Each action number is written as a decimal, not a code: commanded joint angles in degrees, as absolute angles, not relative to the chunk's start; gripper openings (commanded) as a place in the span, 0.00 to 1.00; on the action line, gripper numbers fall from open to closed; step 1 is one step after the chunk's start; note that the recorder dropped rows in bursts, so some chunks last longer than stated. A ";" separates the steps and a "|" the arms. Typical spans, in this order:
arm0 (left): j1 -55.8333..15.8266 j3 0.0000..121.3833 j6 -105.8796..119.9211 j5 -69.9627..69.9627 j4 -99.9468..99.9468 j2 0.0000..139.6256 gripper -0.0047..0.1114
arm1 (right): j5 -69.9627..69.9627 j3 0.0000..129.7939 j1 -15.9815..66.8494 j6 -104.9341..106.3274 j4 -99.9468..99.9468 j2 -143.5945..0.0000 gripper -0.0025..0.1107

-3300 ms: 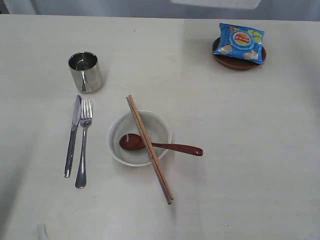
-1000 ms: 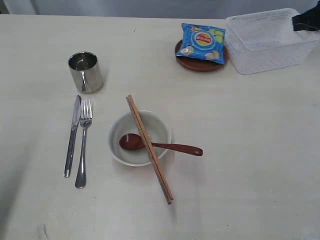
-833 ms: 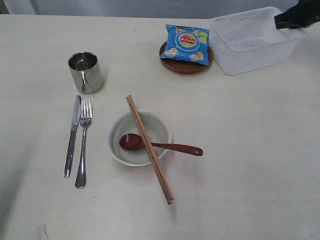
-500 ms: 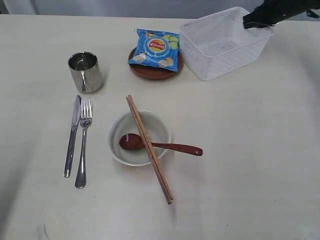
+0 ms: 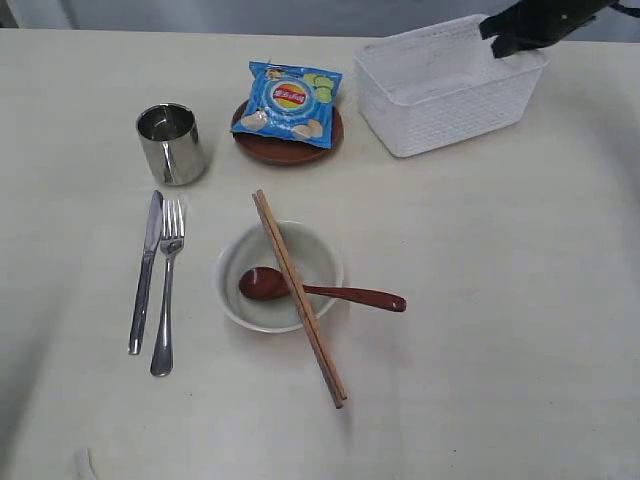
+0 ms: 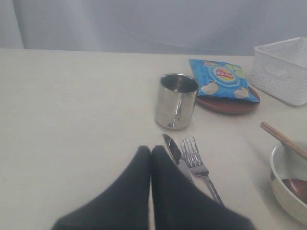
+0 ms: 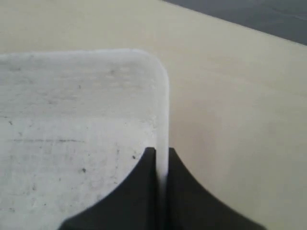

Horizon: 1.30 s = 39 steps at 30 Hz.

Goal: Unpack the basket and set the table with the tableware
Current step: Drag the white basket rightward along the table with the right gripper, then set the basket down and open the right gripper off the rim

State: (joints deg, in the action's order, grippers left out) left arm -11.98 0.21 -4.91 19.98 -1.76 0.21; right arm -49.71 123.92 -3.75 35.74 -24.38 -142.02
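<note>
My left gripper (image 6: 151, 151): pads pressed together with nothing between them, hovering well above the pale cream flat table (image 5: 500, 300).
Far left: shiny steel cylindrical cup (image 5: 171, 143), upright; in front of it the slim steel knife (image 5: 145, 270) and steel fork (image 5: 167, 287) lie side by side, almost touching.
Middle: round cream bowl (image 5: 279, 276) with the reddish-brown wooden spoon (image 5: 325, 291) resting in it, handle out over the rim to the right; brown wooden chopsticks (image 5: 298, 296) lie slantwise across the bowl.
Behind the bowl: dark-brown round plate (image 5: 250, 143) with a blue crinkly chip bag (image 5: 290, 103) lying on it.
Right rear: white plastic lattice-sided rectangular basket (image 5: 450, 95), looking empty, just beside the plate but apart from it.
My right gripper (image 5: 497, 40): clamped narrow on the basket's far rim, one pad inside the wall and one outside.
Step in hand: I judge the unpacking done and that I'm shifting the empty basket.
Doing it well: pinch firmly, since the thin wall may flex; keep the basket level rather than letting the free end drag; watch its left corner so it doesn't nudge the plate or bag.
Count, left to right: one cup, one knife, one fork, one bowl, one spoon, one pair of chopsticks, one plate, one chip bag, one basket.
</note>
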 commanded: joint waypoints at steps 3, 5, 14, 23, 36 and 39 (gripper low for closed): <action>-12.24 0.00 -4.73 19.85 -1.72 0.00 0.04 | -52.66 123.90 -8.19 29.96 -22.35 -140.43 0.02; -12.24 0.00 -4.73 19.85 -1.72 0.00 0.04 | -54.26 123.90 -9.23 29.19 -22.46 -140.54 0.02; -12.24 0.00 -4.73 19.85 -1.72 0.00 0.04 | -62.78 123.90 -10.14 18.46 -22.57 -140.54 0.02; -12.24 0.00 -4.73 19.85 -1.72 0.00 0.04 | -61.51 123.90 -8.36 15.15 -21.02 -138.84 0.02; -12.24 0.00 -4.73 19.85 -1.72 0.00 0.04 | -65.62 117.04 -7.06 0.00 -8.99 -132.04 0.02; -12.24 0.00 -4.73 19.85 -1.72 0.00 0.04 | -65.62 114.29 -7.06 1.42 -9.27 -132.04 0.02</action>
State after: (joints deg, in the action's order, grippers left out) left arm -11.98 0.21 -4.91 19.98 -1.76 0.21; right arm -65.81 116.12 -6.98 0.00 -9.18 -132.70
